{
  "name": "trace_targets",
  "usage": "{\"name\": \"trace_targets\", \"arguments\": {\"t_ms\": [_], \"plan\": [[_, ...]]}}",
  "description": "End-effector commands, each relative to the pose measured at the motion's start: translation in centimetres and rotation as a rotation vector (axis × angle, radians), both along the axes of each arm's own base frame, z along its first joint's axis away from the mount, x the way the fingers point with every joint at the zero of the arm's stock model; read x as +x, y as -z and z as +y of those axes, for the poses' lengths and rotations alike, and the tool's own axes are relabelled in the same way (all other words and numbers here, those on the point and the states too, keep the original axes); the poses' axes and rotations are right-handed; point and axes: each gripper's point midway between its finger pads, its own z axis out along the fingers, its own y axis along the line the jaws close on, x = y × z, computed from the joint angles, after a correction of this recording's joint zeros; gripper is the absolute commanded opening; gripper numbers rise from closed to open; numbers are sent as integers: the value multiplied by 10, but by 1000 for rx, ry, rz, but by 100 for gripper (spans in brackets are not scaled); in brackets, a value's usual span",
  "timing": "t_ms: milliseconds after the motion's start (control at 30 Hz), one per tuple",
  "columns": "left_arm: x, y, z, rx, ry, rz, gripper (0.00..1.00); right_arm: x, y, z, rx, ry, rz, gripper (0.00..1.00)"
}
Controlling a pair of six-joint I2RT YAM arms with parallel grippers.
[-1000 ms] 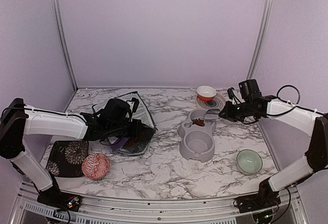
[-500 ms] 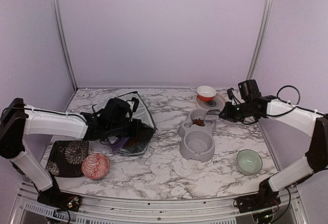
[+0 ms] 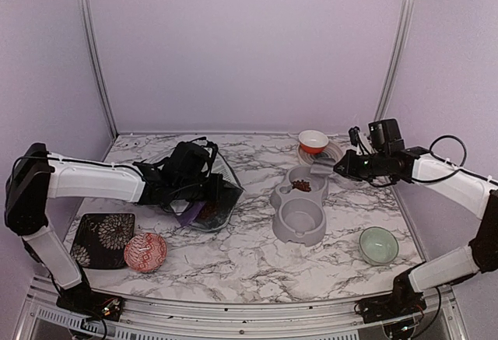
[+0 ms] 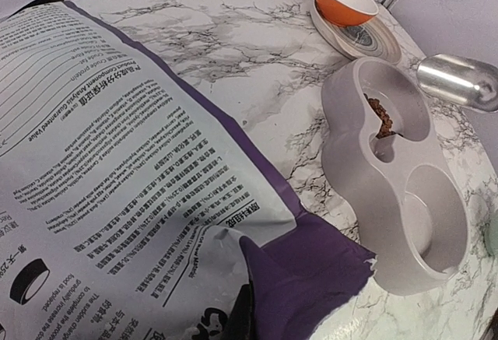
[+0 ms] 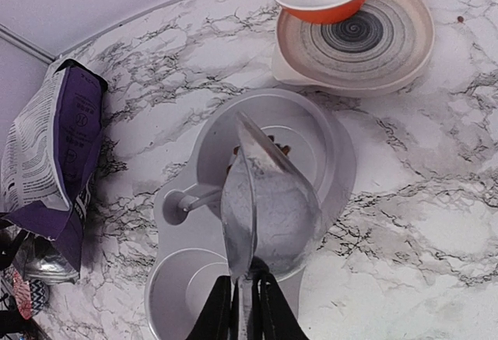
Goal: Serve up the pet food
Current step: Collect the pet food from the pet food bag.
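While the scoop [image 3: 321, 170] is held by its handle in the narrowly pinched fingers of the right gripper [image 3: 341, 169], its long axis is laid left to right, bowl end leftward, just above the far right rim of the grey feeder [image 3: 299, 239]. The pet food [image 3: 302, 186] is seen as a small heap in the feeder's far compartment, just left of and below the scoop, which appears emptied. The near compartment is bare. More kibble seems to be glimpsed in the mouth of the purple bag [image 3: 204, 170], well to the left. That mouth is turned toward the feeder, and the bag is clamped by the closed left gripper [image 3: 208, 197], the arm nearer to it. Compared with a second ago, the scoop is drawn slightly right and far, and the bag is raised and shifted right.
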Motion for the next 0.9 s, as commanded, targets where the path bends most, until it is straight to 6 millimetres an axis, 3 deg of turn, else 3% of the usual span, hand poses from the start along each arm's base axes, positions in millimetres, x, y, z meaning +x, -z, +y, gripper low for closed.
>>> {"name": "trace_targets", "arguments": {"t_ms": [0, 167, 367, 633, 867], "plan": [[18, -30, -16, -63, -18, -51, 0, 0, -40, 9, 66, -29, -124, 0], [31, -37, -24, -55, -23, -66, 0, -11, -54, 20, 128, -98, -177, 0], [46, -45, -31, -52, -29, -79, 0, -31, -56, 43, 194, -204, -199, 0], [50, -38, -46, -75, -9, -48, 0, -65, -49, 103, 225, -401, -214, 0], [46, -29, -48, -92, 0, -28, 0, -82, -34, 151, 251, -521, -187, 0]]}}
